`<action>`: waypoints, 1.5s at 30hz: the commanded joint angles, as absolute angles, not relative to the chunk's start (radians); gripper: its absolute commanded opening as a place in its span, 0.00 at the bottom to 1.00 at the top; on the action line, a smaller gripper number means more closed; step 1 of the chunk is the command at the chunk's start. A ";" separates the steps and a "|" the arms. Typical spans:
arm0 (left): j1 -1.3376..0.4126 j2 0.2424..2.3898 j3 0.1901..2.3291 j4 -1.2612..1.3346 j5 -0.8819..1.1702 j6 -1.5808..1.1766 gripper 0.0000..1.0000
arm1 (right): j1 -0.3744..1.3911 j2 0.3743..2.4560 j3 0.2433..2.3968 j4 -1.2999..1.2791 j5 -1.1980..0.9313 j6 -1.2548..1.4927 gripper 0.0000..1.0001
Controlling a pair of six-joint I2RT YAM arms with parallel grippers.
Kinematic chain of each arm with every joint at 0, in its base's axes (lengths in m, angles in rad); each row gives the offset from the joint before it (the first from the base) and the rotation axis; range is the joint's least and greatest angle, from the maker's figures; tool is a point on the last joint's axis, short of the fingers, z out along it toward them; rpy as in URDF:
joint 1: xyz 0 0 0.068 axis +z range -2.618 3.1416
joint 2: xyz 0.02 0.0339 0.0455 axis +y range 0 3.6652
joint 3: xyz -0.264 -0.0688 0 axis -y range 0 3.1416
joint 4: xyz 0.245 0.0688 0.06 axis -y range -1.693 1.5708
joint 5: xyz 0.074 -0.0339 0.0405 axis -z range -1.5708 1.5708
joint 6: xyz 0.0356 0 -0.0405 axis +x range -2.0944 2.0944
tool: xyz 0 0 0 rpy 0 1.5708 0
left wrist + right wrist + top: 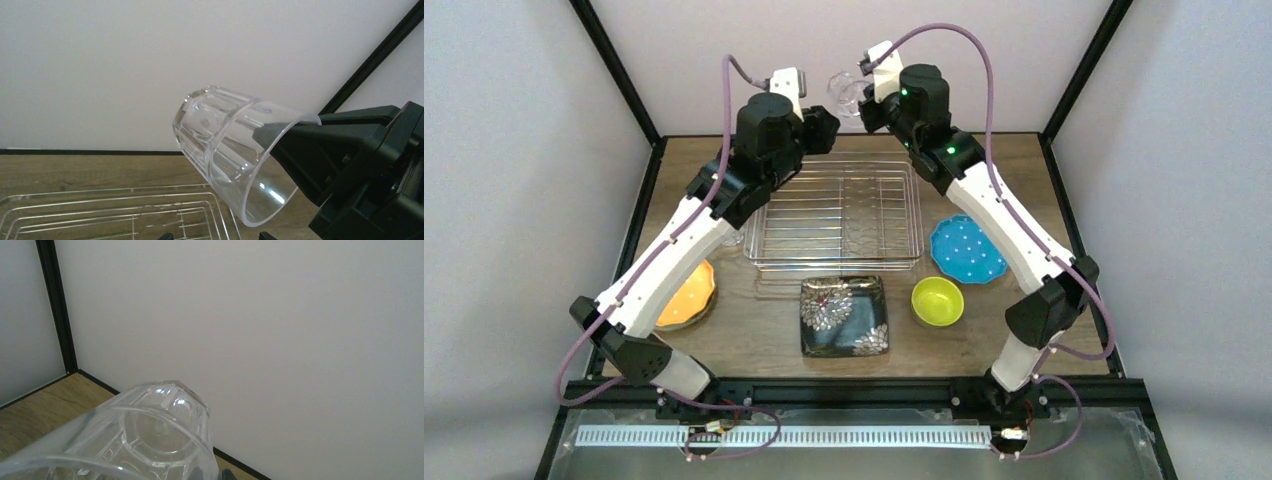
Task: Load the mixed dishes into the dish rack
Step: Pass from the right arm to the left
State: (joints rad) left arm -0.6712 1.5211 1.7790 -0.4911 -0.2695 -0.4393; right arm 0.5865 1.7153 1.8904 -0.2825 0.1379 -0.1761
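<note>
Dish rack (834, 262) empty, nil loaded. Your R gripper (865, 108) clamps a clear glass cup (220, 145) aloft at far side; L gripper (822, 128) jaws apart. Black floral plate (843, 315), blue plate (967, 250), orange plate (689, 295), yellow-green bowl (937, 300) to go.

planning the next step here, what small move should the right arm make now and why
Probably lower the right pincer toward the dish rack. It is shut on the rim of a clear glass cup, held tilted in the air near the rack's far end, and the rack holds nothing yet.
</note>
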 commanded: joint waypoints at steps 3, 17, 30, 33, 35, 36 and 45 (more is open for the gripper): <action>-0.698 1.512 1.799 -0.454 -0.352 -0.379 1.00 | 0.606 1.723 1.928 -0.301 0.163 -0.163 0.01; -0.760 1.538 1.802 -0.432 -0.447 -0.338 1.00 | 0.644 1.696 1.883 -0.264 0.181 -0.158 0.01; -0.795 1.527 1.709 -0.390 -0.661 -0.289 0.87 | 0.656 1.615 1.773 -0.172 0.173 -0.141 0.01; -0.799 1.520 1.656 -0.353 -0.677 -0.276 0.87 | 0.660 1.600 1.755 -0.160 0.165 -0.131 0.01; -0.805 1.523 1.637 -0.335 -0.685 -0.273 0.87 | 0.663 1.597 1.753 -0.160 0.158 -0.128 0.01; -0.809 1.523 1.628 -0.326 -0.692 -0.270 0.87 | 0.665 1.597 1.755 -0.162 0.153 -0.127 0.01; -0.833 1.520 1.560 -0.200 -0.802 -0.220 0.69 | 0.676 1.584 1.741 -0.176 0.128 -0.102 0.01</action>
State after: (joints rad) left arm -0.8276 1.5288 1.6009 -0.2600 -0.7143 -0.2676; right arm 0.6697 1.6371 1.7531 -0.2344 0.1417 -0.1383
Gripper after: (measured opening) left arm 0.747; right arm 0.142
